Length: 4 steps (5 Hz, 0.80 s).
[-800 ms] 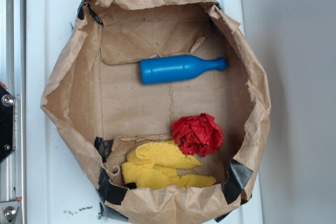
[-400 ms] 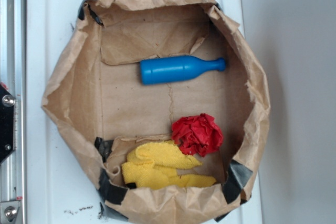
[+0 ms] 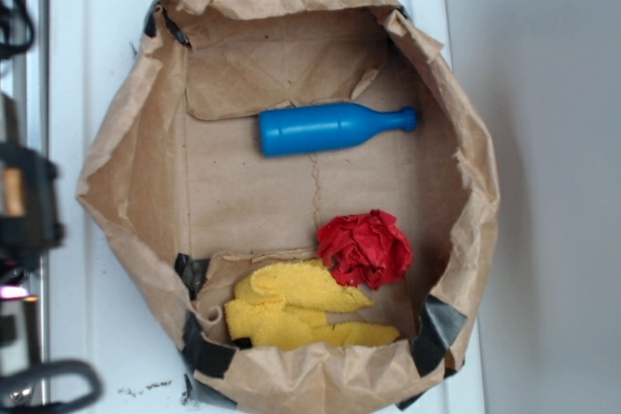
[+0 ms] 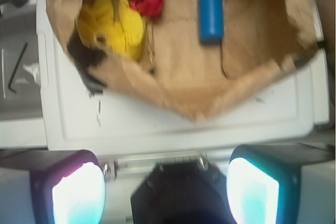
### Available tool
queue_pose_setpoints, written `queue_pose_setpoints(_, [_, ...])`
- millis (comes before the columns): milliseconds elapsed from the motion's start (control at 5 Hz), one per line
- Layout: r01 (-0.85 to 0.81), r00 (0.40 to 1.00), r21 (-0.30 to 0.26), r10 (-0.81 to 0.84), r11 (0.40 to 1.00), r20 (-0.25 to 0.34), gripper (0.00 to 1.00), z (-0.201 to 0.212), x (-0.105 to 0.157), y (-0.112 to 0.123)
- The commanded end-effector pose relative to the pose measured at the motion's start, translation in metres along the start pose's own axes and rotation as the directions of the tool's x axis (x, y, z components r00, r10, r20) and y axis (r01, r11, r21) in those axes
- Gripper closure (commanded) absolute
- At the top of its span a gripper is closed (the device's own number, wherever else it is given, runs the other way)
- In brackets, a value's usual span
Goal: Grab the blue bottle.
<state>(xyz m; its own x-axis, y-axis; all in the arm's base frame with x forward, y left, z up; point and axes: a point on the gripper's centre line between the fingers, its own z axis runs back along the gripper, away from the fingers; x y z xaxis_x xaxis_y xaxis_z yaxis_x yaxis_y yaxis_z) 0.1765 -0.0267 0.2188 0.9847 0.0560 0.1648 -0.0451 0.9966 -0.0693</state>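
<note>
A shallow brown paper bag (image 3: 131, 181), its walls folded down and taped at the corners with black tape (image 3: 439, 329), sat open on a white tray (image 3: 82, 65), so everything inside could be reached from above. In the overhead view, the blue bottle (image 3: 328, 128) lay on its side near the bag's middle, toward 12 o'clock, its wide body pointing to 9 o'clock and its knobbed neck to 3 o'clock. It rested flat on the paper floor, clear of the walls and well apart from the other items, which likely left room for fingers on either side of the body. A red paper ball (image 3: 366, 247) sat toward 5 o'clock, touching a crumpled yellow cloth (image 3: 296, 307) at 6 o'clock.

The robot arm appeared only as a dark blur at the left edge of the overhead view, outside the bag. In the wrist view, the gripper (image 4: 165, 187) stood wide open and held nothing; its two glowing pads (image 4: 79, 192) framed the bottom edge, with the bottle (image 4: 211, 11) far ahead at about 12 o'clock, beyond the bag's near wall. The grasp seemed not yet begun; the gripper would probably need to travel over that wall and then descend.
</note>
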Motion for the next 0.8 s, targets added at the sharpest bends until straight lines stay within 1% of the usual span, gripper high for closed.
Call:
queue_pose_setpoints(0, [0.08,0.984,-0.066,-0.068,0.995,0.162,0.0,-0.006,0.075,-0.005])
queue_pose_setpoints(200, [0.104,0.979,-0.072,-0.09,0.992,0.182,0.0,-0.031,0.096,0.002])
queue_pose_setpoints(400, [0.132,0.977,-0.02,-0.127,0.991,0.174,0.0,-0.065,0.105,0.014])
queue_pose_setpoints(600, [0.154,0.981,0.006,-0.154,0.988,0.115,0.0,-0.093,0.113,0.028])
